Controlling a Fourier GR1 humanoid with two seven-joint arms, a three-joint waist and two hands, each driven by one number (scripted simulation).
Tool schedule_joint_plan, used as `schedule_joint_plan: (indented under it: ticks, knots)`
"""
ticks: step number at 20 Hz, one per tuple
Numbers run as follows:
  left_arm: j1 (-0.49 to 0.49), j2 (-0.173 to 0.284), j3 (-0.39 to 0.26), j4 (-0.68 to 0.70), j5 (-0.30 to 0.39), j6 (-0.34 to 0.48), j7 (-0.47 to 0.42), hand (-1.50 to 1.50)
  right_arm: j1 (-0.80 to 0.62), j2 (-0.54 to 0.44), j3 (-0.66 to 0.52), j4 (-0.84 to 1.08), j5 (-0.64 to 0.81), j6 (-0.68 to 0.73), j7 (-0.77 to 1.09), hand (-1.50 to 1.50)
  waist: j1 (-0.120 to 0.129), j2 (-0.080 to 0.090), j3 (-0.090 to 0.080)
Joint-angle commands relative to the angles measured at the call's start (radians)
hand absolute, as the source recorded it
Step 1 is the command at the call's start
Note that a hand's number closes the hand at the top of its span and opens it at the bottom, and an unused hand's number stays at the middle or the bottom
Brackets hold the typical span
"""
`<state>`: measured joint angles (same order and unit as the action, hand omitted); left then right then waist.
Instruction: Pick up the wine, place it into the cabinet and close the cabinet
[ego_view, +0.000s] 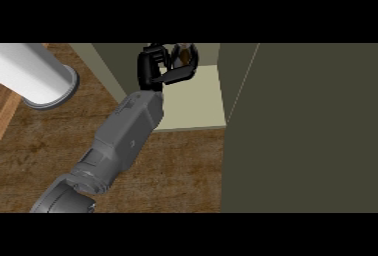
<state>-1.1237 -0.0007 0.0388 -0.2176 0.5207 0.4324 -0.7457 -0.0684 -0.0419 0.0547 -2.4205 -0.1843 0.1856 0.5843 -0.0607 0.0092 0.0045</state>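
Observation:
My left hand (156, 66) reaches into the open cabinet, above its pale shelf (196, 102). Its fingers and thumb curl round a brown wine bottle (187, 53), which shows only in part between them at the top edge of the view. The bottle is over the back of the shelf; I cannot tell whether it rests on it. The grey left forearm (125, 135) runs from the lower left up to the cabinet's opening. My right hand does not show.
The cabinet's dark olive door (310, 125) stands open and fills the right side. A pale cylinder with a flanged end (37, 75) lies at the upper left. The brown wooden counter (177, 170) spreads below the shelf.

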Motion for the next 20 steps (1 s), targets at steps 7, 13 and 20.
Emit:
schedule_joint_plan:
  ticks: [7,13,20]
  knots:
    - [-0.015,0.022,0.020,0.089,-0.017,0.007,0.002,-1.50,-0.037,0.009,0.020,-0.035,-0.007,-0.024,0.023,-1.50,0.006,0.011,-0.006]
    - [0.007,0.028,0.011,0.120,-0.040,0.037,-0.020,-1.50,0.018,-0.003,-0.003,-0.066,-0.053,0.008,0.003,-1.50,-0.013,0.016,-0.005]
    - [0.003,0.045,-0.020,0.146,-0.088,0.060,-0.007,-1.50,-0.042,-0.001,0.002,-0.049,-0.033,-0.027,0.046,-1.50,-0.006,0.015,-0.006]
